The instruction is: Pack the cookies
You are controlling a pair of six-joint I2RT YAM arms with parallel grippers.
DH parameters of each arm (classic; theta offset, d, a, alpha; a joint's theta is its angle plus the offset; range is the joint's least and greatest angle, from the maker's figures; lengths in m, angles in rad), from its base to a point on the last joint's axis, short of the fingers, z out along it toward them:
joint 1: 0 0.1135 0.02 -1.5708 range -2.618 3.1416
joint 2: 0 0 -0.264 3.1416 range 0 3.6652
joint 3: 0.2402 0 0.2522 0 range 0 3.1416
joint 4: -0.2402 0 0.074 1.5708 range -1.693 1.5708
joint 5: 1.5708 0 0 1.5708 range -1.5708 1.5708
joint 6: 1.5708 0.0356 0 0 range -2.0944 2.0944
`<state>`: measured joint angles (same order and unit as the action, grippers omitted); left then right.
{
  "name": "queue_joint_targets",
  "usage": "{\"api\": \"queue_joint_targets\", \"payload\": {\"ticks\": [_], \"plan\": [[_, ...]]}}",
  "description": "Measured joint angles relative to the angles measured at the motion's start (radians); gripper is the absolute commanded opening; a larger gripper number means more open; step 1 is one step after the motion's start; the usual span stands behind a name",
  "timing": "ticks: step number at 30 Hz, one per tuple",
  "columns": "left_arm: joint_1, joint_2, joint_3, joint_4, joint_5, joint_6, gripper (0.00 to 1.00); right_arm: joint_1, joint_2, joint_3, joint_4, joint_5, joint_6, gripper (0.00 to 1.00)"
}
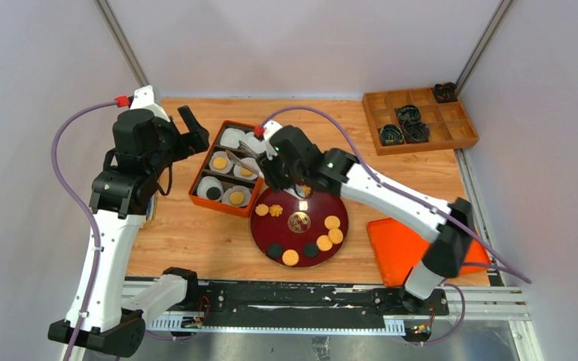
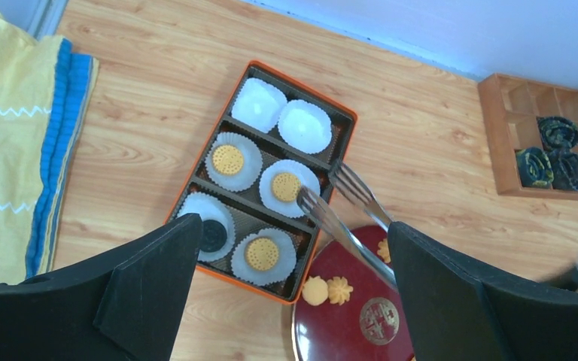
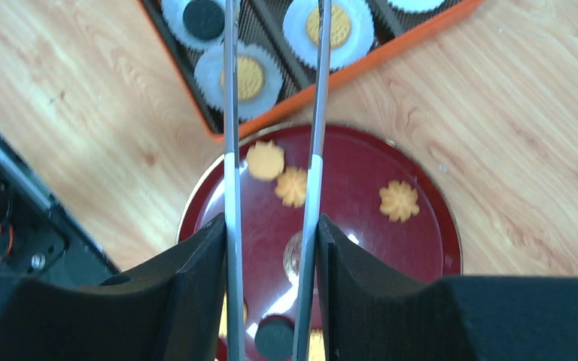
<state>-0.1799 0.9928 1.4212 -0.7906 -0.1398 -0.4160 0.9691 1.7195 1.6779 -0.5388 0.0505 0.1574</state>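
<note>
An orange tray [image 1: 199, 175] holds white paper cups; three hold golden cookies [image 2: 228, 159] and one a black cookie [image 2: 212, 235], and two far cups [image 2: 305, 126] are empty. A dark red plate [image 1: 299, 235] in front of it carries golden round cookies [image 1: 332, 222], black ones [image 1: 275, 250] and flower-shaped ones [image 3: 399, 200]. My right gripper [image 1: 278, 169] is shut on metal tongs [image 3: 230, 113]; the tong tips [image 2: 306, 197] stand apart and empty over the tray's right side. My left gripper [image 1: 192, 131] hovers left of the tray, open and empty.
A wooden compartment box [image 1: 451, 135] with black coiled rings stands at the back right. An orange lid [image 1: 403, 244] lies right of the plate. A yellow and blue cloth [image 2: 15, 135] lies at the table's left edge. Enclosure walls surround the table.
</note>
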Motion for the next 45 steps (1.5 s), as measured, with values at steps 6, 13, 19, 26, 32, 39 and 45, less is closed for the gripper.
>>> {"api": "queue_joint_targets", "payload": {"ticks": [6, 13, 19, 26, 32, 39, 45], "plan": [[0.0, 0.008, -0.035, -0.001, 0.029, -0.013, 1.0, 0.128, -0.253, -0.287, -0.011, 0.072, 0.019, 0.43], [0.0, 0.037, -0.048, -0.002, 0.07, -0.031, 1.0, 0.274, -0.398, -0.523, -0.146, 0.124, 0.12, 0.42], [0.0, 0.039, -0.049, -0.001, 0.099, -0.045, 1.0, 0.332, -0.512, -0.621, -0.256, 0.171, 0.251, 0.38], [0.0, 0.043, -0.061, 0.0, 0.155, -0.064, 1.0, 0.425, -0.652, -0.655, -0.444, 0.225, 0.433, 0.36], [-0.001, 0.047, -0.077, 0.003, 0.182, -0.073, 1.0, 0.531, -0.71, -0.655, -0.585, 0.249, 0.579, 0.36], [-0.002, 0.047, -0.099, 0.003, 0.188, -0.074, 1.0, 0.583, -0.643, -0.655, -0.625, 0.259, 0.663, 0.38], [-0.004, 0.047, -0.107, 0.003, 0.189, -0.073, 1.0, 0.584, -0.583, -0.654, -0.619, 0.287, 0.668, 0.4]]}}
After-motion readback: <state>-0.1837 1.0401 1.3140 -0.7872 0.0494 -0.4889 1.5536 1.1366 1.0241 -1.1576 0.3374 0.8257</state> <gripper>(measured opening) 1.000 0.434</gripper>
